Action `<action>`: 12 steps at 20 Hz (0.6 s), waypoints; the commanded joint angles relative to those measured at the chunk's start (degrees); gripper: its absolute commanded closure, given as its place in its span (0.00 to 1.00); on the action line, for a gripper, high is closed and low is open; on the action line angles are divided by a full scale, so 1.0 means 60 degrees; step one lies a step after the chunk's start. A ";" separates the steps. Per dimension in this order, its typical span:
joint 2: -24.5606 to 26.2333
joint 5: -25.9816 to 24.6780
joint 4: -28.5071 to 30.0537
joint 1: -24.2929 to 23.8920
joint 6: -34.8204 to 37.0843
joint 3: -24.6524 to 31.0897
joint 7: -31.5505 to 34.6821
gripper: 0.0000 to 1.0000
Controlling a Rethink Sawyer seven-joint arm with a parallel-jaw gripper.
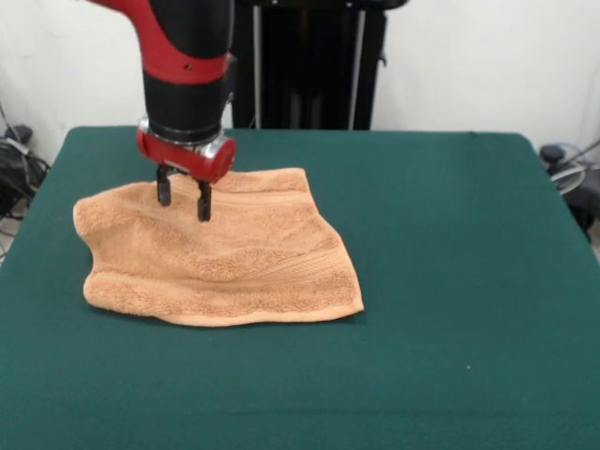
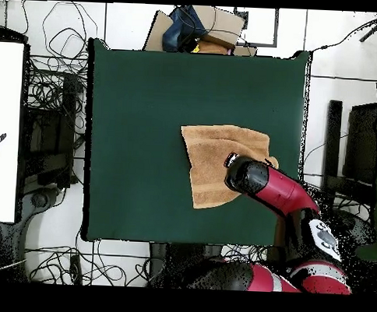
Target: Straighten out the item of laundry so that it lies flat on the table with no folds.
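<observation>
Your red and black arm comes down over a large dark green felt-covered table [image 1: 450, 281]. On that table lies a small, roughly square, light orange-tan terry-cloth towel [image 1: 244, 258], on the side of the table that is left in the front view. In the overhead view the towel sits right of the table's centre, partly hidden under the arm.

The gripper [image 1: 184, 197] hangs over the middle of the towel. Its two short black fingers [image 1: 203, 202] stand apart with a clear gap between them and nothing held. Their tips are a few centimetres above the cloth; they do not touch it.

As for progress, you appear to be most of the way there. The towel is opened out in a single layer across most of its area, with a woven band stripe showing near the right edge. It is not yet flat, though: shallow ripples run across the middle, the outline is skewed and not square, and the front edge lies wavy. What seems left is pulling the edges and corners outward to smooth those wrinkles.
</observation>
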 commanded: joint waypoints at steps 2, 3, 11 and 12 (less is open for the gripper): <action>0.0482 -0.0112 -0.1637 0.0357 0.1508 0.0434 0.0513 0.00; 0.0532 -0.0122 -0.1749 0.0359 0.1580 0.0447 0.0492 0.00; 0.0985 -0.0212 -0.1978 0.0427 0.1249 0.0427 0.0754 0.00; 0.1065 -0.0239 -0.1978 0.0417 0.1121 0.0433 0.0775 0.00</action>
